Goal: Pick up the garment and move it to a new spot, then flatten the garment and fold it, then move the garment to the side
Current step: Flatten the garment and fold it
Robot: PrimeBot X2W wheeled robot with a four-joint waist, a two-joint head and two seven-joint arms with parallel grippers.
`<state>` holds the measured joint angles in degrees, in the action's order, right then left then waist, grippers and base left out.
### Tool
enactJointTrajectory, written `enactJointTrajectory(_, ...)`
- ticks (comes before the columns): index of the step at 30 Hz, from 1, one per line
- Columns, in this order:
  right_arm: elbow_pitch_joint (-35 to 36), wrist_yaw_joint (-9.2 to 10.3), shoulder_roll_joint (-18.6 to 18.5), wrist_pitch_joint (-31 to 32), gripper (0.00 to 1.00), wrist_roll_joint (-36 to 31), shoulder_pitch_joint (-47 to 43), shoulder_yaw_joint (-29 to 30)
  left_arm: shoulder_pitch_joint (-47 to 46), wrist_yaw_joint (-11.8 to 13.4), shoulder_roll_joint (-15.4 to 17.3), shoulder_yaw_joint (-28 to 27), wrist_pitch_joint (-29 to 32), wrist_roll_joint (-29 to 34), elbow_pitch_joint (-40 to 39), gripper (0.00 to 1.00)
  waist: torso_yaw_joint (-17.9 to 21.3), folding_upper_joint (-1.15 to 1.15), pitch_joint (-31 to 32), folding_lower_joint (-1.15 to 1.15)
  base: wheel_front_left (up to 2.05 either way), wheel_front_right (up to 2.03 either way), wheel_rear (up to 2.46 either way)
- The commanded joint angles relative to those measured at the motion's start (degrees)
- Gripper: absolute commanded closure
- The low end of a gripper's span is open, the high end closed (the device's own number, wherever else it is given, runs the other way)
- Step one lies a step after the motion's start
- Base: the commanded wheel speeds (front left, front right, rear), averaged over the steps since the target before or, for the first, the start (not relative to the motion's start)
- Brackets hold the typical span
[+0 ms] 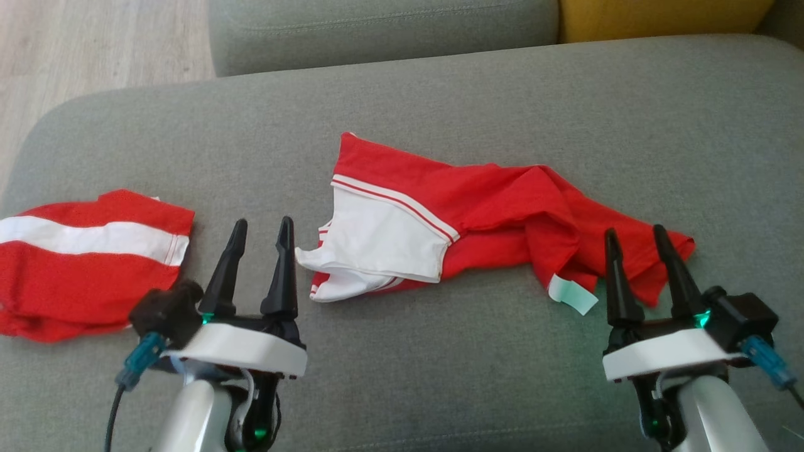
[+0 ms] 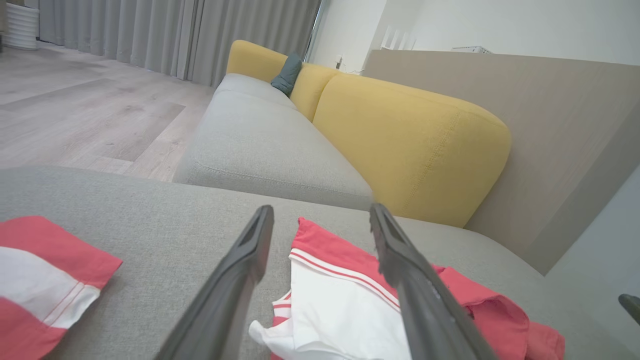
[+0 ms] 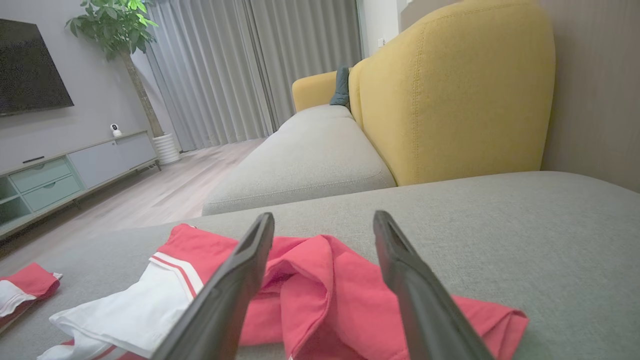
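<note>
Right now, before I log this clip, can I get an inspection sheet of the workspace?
Surface: grey sofa cushion.
Job's things: crumpled garment, red and white, mid-cushion, not yet flattened.
Clutter: folded garment, same colours, at the cushion's left.
End effectors: left end effector open beside the white end; right end effector open over the red end; both empty.
Cables: left blue connector with dark cable; right blue connector.
Surroundings: yellow backrest, wood floor, curtains, plant, TV.

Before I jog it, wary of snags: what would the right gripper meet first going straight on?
Probably the crumpled red garment just ahead of the right gripper; clearance is unclear.
</note>
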<state>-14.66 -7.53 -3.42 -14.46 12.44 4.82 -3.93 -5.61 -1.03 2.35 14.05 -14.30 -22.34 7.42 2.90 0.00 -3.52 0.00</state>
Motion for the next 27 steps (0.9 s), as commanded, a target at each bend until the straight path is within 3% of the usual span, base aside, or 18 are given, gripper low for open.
enactJointTrajectory(1,2.5,0.04,0.4,-0.5,0.0,-0.4,1.9,-1.1,-1.3,-0.1,0.5,-1.9,-0.7,-0.1,-1.9,0.0,-0.1,0.0,-0.1,0.0,0.0,0.0,0.0)
enactJointTrajectory(16,-5.0,0.04,0.5,5.0,0.0,3.0,7.2,1.5,-3.4,-0.3,0.5,-0.4,-0.7,1.3,-0.9,0.0,-4.6,0.0,-5.3,0.0,0.0,0.0,0.0)
enactJointTrajectory(27,-14.3,0.04,0.5,2.8,0.0,2.2,12.7,1.4,-6.3,-0.9,0.5,-1.1,-0.7,1.4,-0.4,0.0,-8.0,0.0,-9.4,0.0,0.0,0.0,0.0)
